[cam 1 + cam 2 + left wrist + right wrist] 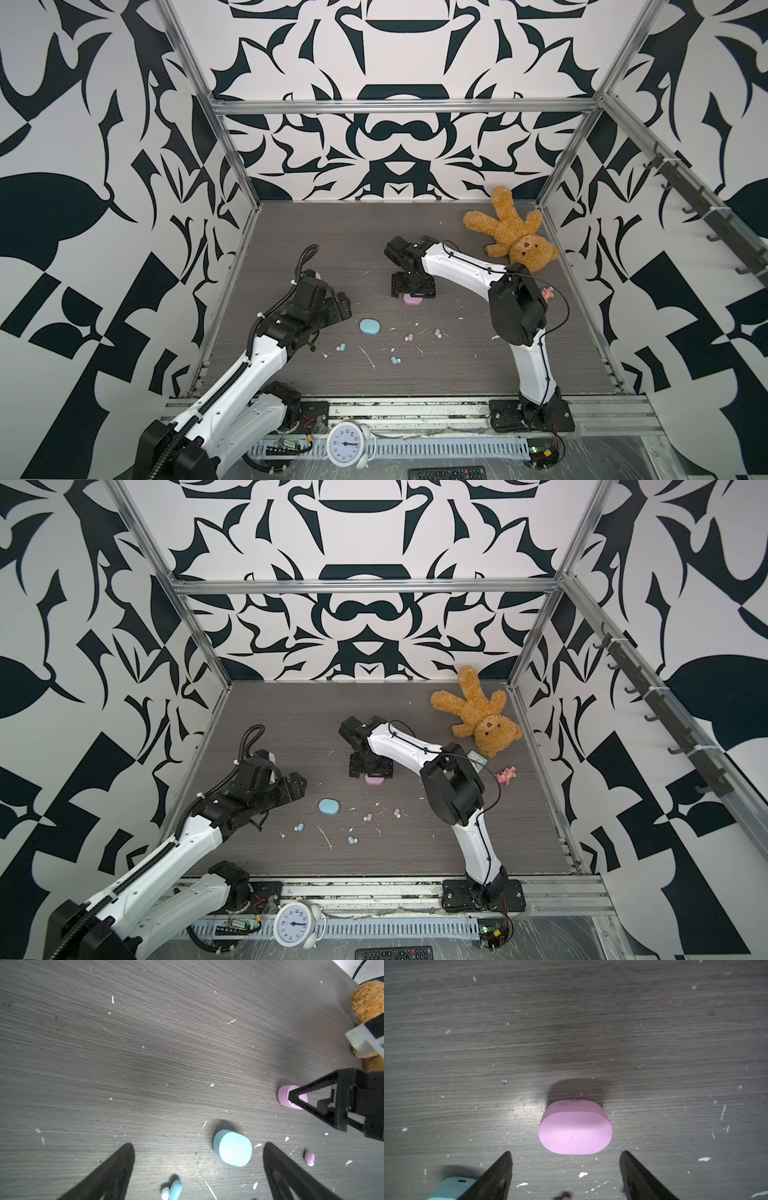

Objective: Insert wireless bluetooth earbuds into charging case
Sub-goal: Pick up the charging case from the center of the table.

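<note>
Four buds lie loose on the table (pixel 332 232), between its centre and the near edge: two blue earbuds (pixel 341 347) (pixel 395 360) and two pink earbuds (pixel 409 337) (pixel 437 332). I see my right gripper (pixel 565 1155) hanging just over the closed pink case (pixel 575 1128) at mid-table, fingers apart, gripping nothing. My left gripper (pixel 198 1144) hangs wide open beside the closed blue case (pixel 232 1148).

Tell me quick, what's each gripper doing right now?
Left gripper: open, empty, near the blue case.
Right gripper: open, empty, at the pink case.
</note>
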